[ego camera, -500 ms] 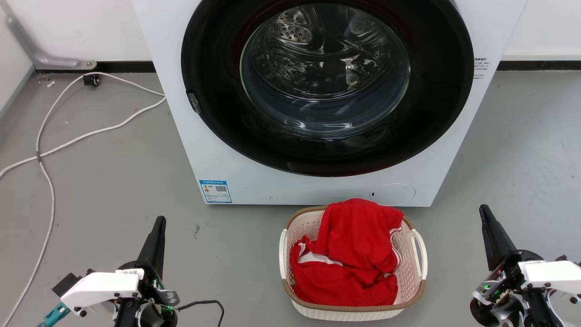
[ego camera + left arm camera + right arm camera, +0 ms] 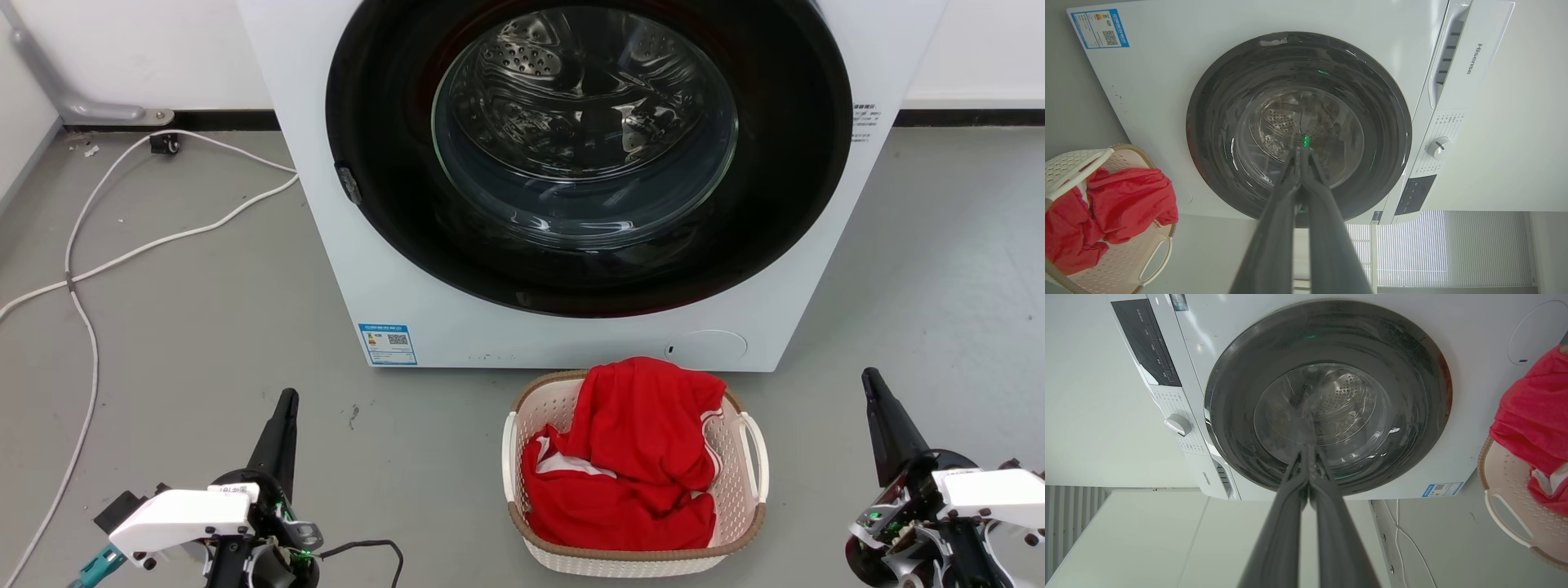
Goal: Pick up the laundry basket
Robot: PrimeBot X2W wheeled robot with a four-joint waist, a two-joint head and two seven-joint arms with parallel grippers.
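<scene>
The head view looks from high up, forward and down, at the grey floor (image 2: 204,327) and the front of the washing machine (image 2: 343,269) close ahead. The left wrist view sits low and looks along the left gripper (image 2: 1300,152) at the machine's round door (image 2: 1216,122), turned so the machine's top is at the right. The right wrist view looks along the right gripper (image 2: 1308,449) the same way, with the top at the left. All three share the door and the laundry basket (image 2: 645,563).

White washing machine (image 2: 457,310) on grey floor (image 2: 204,327); white wall (image 2: 147,49) behind.
</scene>
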